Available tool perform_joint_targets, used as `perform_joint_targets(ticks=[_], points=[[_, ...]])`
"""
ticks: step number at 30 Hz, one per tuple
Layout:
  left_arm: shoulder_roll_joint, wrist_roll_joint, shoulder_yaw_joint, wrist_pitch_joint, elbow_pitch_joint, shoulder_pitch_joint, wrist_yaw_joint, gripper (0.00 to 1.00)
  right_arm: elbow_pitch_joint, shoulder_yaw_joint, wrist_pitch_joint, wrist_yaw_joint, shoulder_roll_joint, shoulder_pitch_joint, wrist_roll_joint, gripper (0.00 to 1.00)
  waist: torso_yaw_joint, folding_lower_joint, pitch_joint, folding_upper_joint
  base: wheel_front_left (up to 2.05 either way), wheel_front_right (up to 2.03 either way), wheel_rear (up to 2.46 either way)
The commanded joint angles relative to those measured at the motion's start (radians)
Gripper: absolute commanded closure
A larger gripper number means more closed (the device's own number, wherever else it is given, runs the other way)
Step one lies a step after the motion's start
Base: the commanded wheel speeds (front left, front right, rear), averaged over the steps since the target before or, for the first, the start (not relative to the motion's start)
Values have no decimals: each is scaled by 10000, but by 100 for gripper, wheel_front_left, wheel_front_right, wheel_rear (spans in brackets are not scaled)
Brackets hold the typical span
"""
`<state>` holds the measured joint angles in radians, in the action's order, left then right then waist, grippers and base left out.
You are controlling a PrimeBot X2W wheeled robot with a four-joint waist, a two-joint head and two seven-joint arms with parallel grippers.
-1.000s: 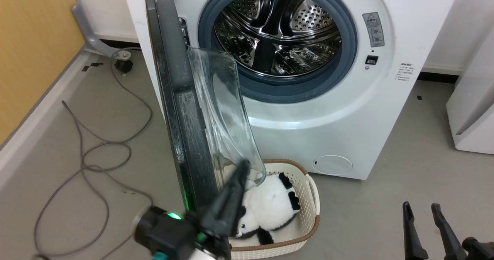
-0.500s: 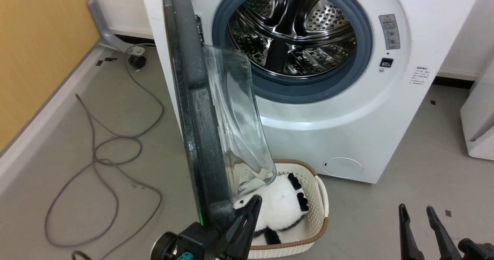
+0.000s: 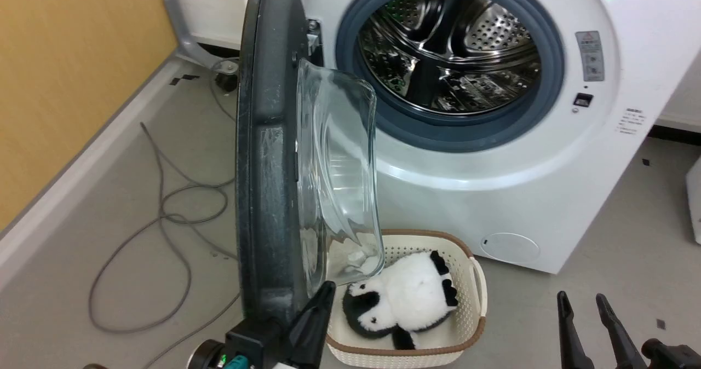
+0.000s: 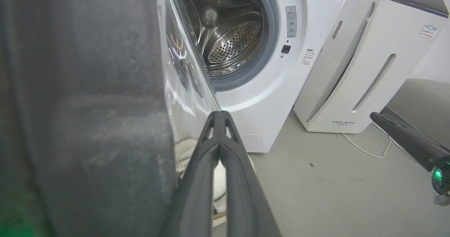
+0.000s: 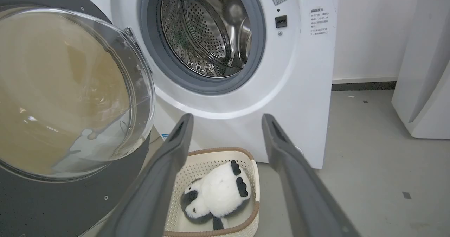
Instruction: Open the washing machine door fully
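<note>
Watch out: your left hand [image 3: 327, 289] could slip off the washing machine door [image 3: 268, 183], because its 2 fingers [image 4: 207, 149], pressed together, only seem to lean on the inner face low down. The door sticks straight out from the washing machine [image 3: 493, 194]. Your right hand [image 3: 580, 300] hangs low, fingers spread, holding nothing.

The door [image 3: 268, 166] hid the left side of the washing machine [image 3: 493, 194] and a corner of the basket [image 3: 432, 236]. The print on the label [image 3: 592, 56] was too small to read. The lower edge cut off the left claw [image 3: 326, 291], and whether it touched the door could not be told.
</note>
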<state>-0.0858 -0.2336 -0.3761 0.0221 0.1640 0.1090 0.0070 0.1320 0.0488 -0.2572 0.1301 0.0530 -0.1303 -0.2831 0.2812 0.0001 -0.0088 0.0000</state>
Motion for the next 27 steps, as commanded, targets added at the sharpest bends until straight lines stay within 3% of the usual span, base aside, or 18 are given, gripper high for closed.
perform_joint_targets(ticks=[1,16,27], points=[[-101,-68,173,-137,-78,150,113,100,47,5,-44,6,-28,107,-54,0,179,-1,-9,0,0,0,0],[-532,-412,1471,-501,-346,-207,689,100,-117,-28,-41,6,-25,123,3,0,1399,-1,449,0,0,0,0],[-886,-881,2727,-1106,-535,-608,1037,100,-324,-185,158,6,271,467,63,0,1535,-1,1476,0,0,0,0]])
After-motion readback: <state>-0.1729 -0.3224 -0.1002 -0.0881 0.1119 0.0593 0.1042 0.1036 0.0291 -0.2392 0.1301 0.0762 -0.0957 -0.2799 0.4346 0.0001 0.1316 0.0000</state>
